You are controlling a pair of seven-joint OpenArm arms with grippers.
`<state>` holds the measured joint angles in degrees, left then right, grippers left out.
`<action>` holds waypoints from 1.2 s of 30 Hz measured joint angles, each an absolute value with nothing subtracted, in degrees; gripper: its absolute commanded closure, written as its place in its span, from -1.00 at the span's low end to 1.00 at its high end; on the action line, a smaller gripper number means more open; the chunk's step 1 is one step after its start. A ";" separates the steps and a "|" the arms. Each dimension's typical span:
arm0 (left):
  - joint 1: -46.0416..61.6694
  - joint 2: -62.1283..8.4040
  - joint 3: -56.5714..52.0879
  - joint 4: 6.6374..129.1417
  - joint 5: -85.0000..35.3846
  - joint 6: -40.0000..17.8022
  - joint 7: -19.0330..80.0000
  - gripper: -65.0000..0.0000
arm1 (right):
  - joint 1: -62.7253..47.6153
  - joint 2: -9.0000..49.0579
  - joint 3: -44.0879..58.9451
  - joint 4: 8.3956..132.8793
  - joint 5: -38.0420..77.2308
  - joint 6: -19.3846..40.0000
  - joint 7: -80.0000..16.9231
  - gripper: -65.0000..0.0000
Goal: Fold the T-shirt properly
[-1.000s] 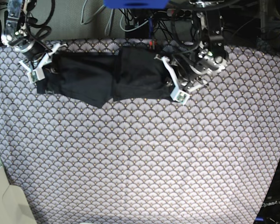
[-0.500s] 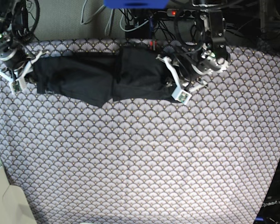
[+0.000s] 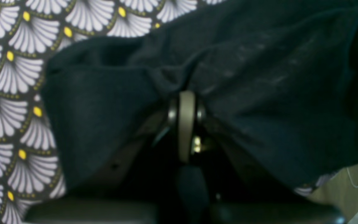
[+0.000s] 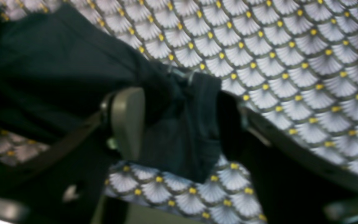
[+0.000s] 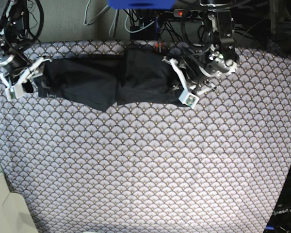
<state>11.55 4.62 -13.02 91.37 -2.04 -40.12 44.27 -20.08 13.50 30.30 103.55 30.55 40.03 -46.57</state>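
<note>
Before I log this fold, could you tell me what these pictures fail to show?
- Left wrist view: left tool tips buried in T-shirt folds.
- Right wrist view: motion blur.
- Base view: T-shirt sleeves and collar indistinguishable, dark and small.

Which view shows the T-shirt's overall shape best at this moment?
The base view: the whole T-shirt lies as a long dark band across the far side of the tablecloth. The left wrist view shows only bunched cloth pinched in shut jaws; the right wrist view shows one end lying between open jaws.
</note>
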 measured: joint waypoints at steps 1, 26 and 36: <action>11.57 4.67 -13.02 91.48 -2.02 -40.12 44.31 1.00 | -20.08 13.52 30.30 102.48 31.97 40.01 -46.57 -0.36; 12.16 4.10 -12.97 91.55 -2.44 -40.12 43.75 1.00 | -14.92 18.98 30.22 85.19 33.43 39.79 -46.54 -0.36; 12.19 4.12 -12.99 91.55 -2.46 -40.12 43.77 1.00 | -14.17 19.44 29.95 83.46 33.45 39.77 -46.46 -0.36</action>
